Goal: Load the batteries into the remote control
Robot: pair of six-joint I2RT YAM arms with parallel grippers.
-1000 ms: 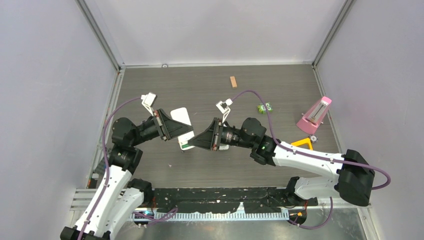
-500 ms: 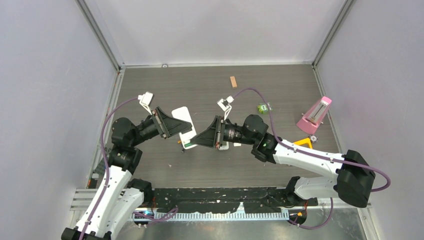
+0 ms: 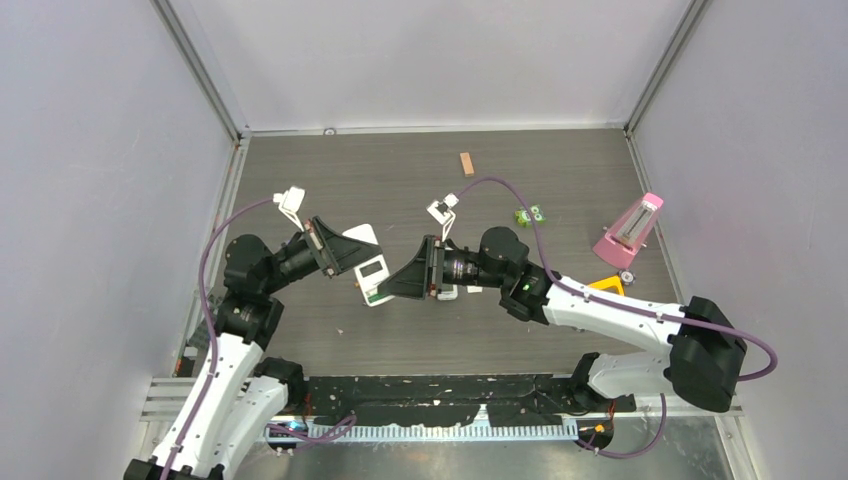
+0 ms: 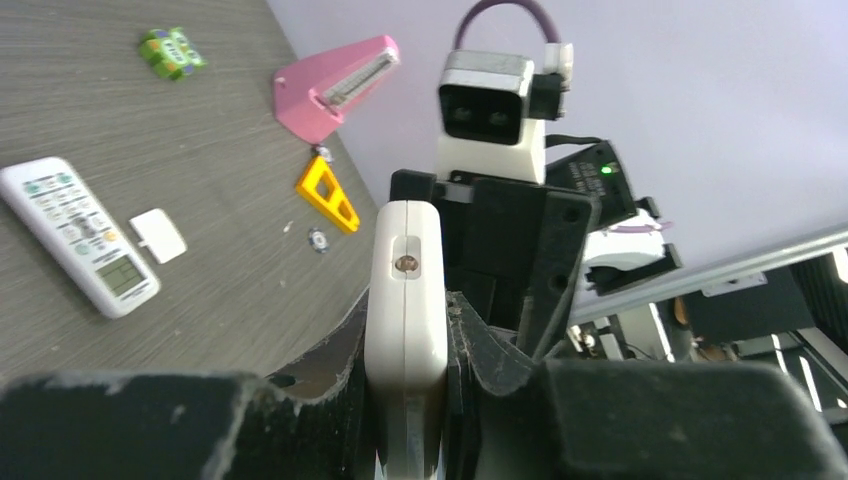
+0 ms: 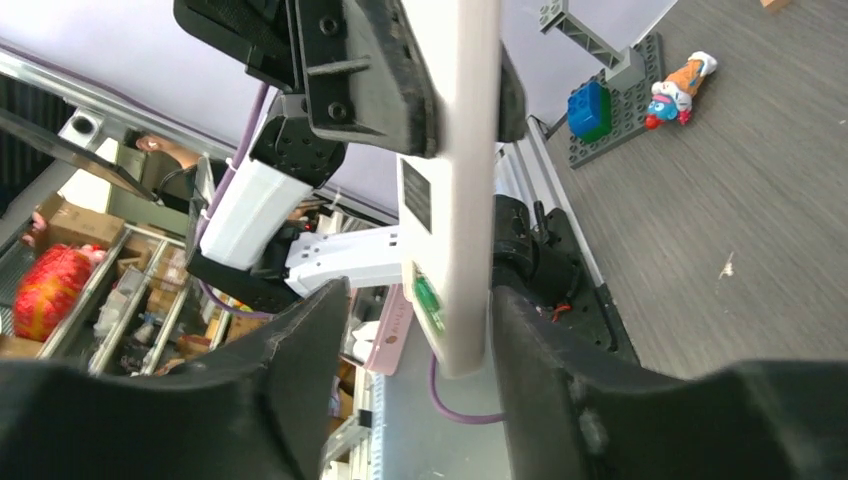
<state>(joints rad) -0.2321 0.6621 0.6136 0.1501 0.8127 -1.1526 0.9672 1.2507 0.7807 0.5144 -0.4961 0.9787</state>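
Observation:
My left gripper [image 3: 350,255] [image 4: 405,400] is shut on a white remote control [image 3: 372,270] [image 4: 405,290] and holds it in the air, edge-on, above the middle of the table. Its back faces up in the top view. My right gripper [image 3: 397,284] [image 5: 418,295] is open with a finger on each side of the remote's free end [image 5: 450,150]; the remote sits close against one finger [image 5: 540,350], with a gap to the other. A black label and a green patch show on its side. No orange or dark blue-purple battery shows.
A second long white remote [image 4: 80,235] with grey buttons lies on the table beside a small white cover [image 4: 158,235], under the right arm. At the right are a pink wedge [image 3: 630,230], a yellow triangle [image 3: 605,286] and a green toy [image 3: 529,214]. A tan block [image 3: 466,163] lies far back.
The left gripper has turned the remote, so its back now shows more from above. The right gripper has stayed around the remote's end and shifted slightly with it.

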